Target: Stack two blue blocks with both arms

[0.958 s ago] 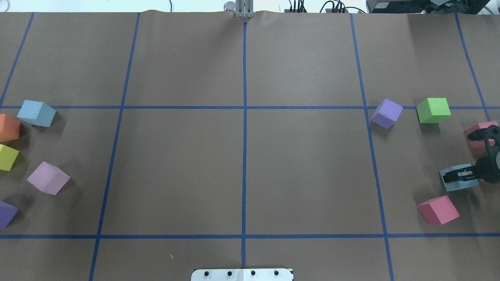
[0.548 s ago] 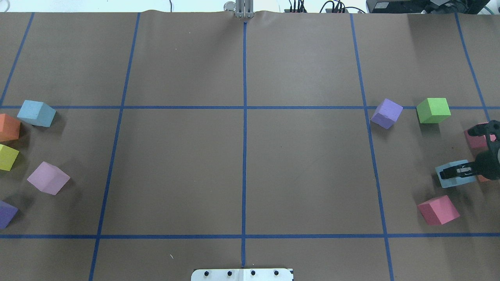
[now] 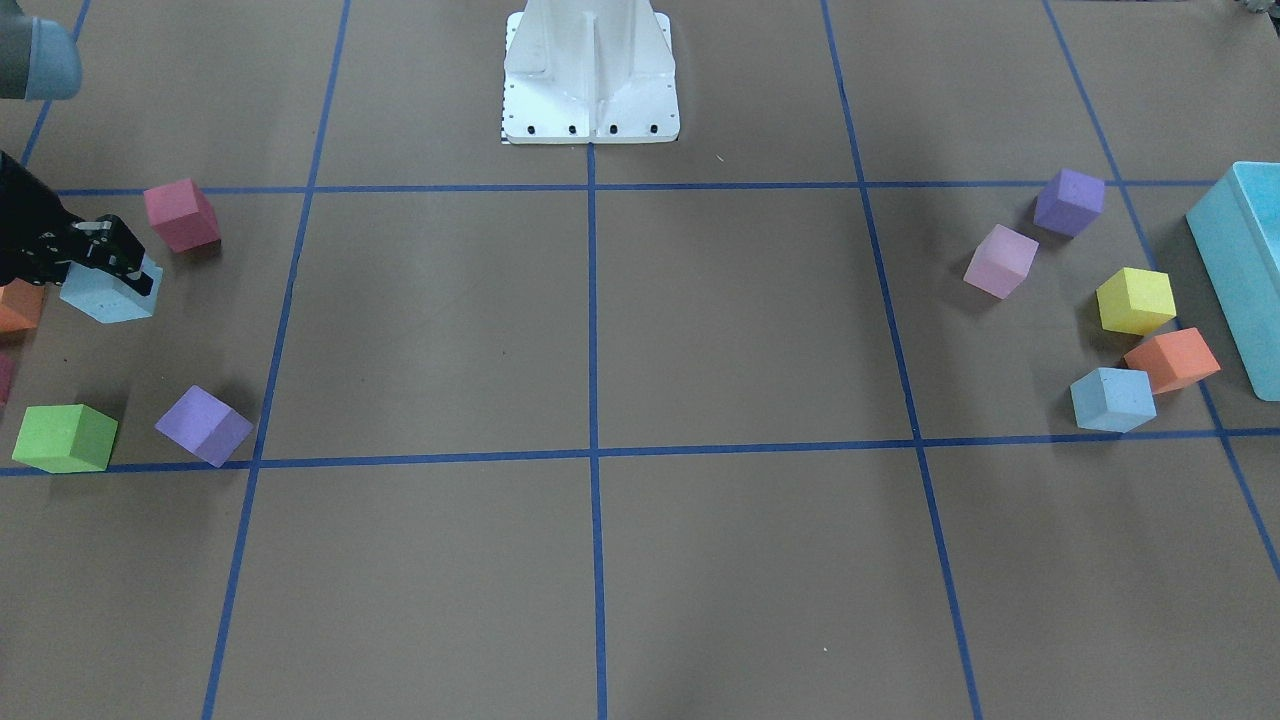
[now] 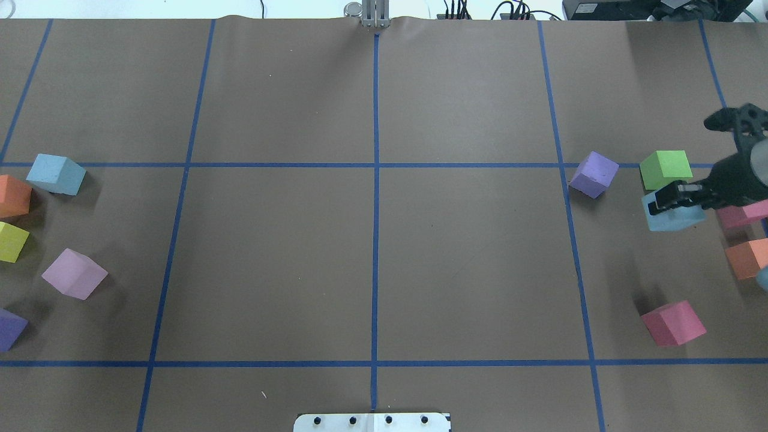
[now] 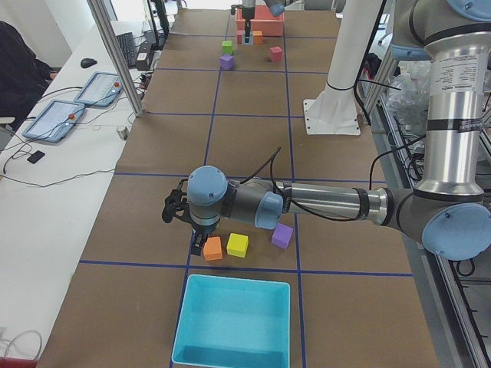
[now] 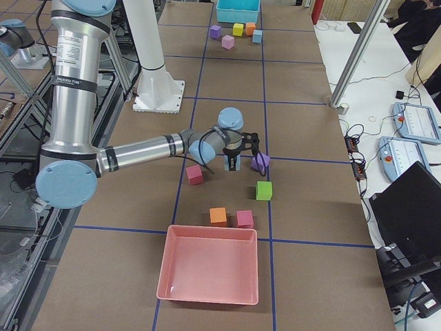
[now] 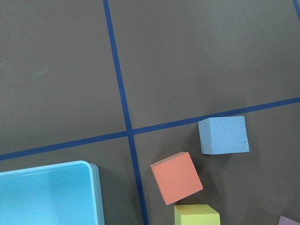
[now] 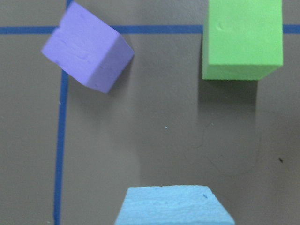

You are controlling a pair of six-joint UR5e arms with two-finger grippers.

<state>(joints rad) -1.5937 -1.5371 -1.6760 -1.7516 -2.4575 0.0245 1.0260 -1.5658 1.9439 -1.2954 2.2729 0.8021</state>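
Note:
One blue block is clamped in my right gripper and hangs above the table, just in front of the green cube. The front view shows the gripper on the block. The block's top fills the lower edge of the right wrist view. The other blue block rests on the table at the far left, also in the left wrist view and the front view. My left gripper shows only in the exterior left view, above that cluster; I cannot tell whether it is open or shut.
Near the right gripper are a purple cube, a red cube, an orange cube and a pink cube. On the left lie orange, yellow, lilac and purple cubes. A turquoise bin and a pink bin stand at the table ends.
My right gripper has lifted the blue block off the table and carried it toward the far side, from beside the red cube to just in front of the green cube.

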